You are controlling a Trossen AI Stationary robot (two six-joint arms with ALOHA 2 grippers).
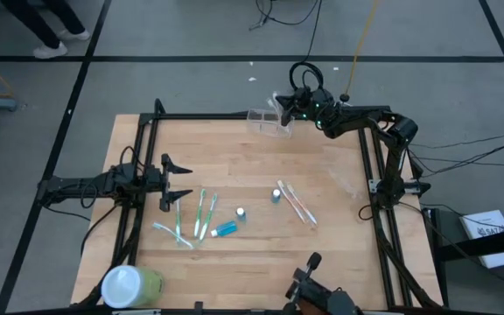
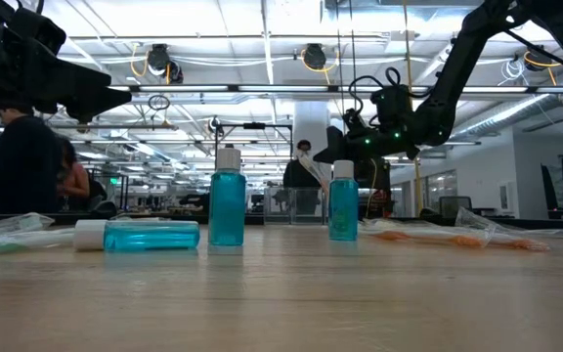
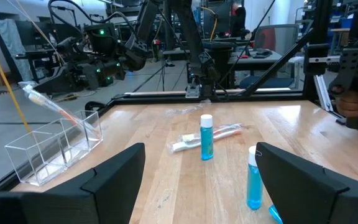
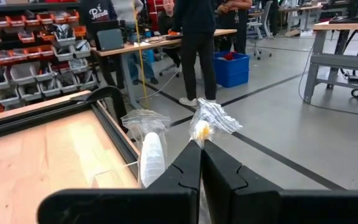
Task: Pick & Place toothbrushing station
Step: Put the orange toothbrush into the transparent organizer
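The toothbrushing station [image 1: 268,122], a small clear holder with low walls and compartments [image 3: 51,149], stands at the table's far edge. My right gripper [image 1: 282,105] hangs just above it at the far edge, shut on a plastic-wrapped toothbrush [image 3: 64,112] that slants down into the holder. In the right wrist view a second white wrapped piece [image 4: 151,155] shows beside the fingers. My left gripper [image 1: 180,182] waits open at the table's left side and touches nothing. My right gripper pinches the crinkled clear wrapper [image 4: 209,121] at the toothbrush's upper end between its two fingertips. The fingers lie about level, coming from the table's right. The toothbrush hangs slanted below them, and its lower part [image 3: 92,130] reaches into the holder.
Mid-table lie green toothbrushes [image 1: 201,212], two upright blue bottles [image 1: 241,213] [image 1: 276,194], a blue tube on its side [image 1: 226,229] and wrapped orange toothbrushes [image 1: 296,203]. A white-lidded green cylinder [image 1: 129,284] stands at the near left corner. People stand beyond the table.
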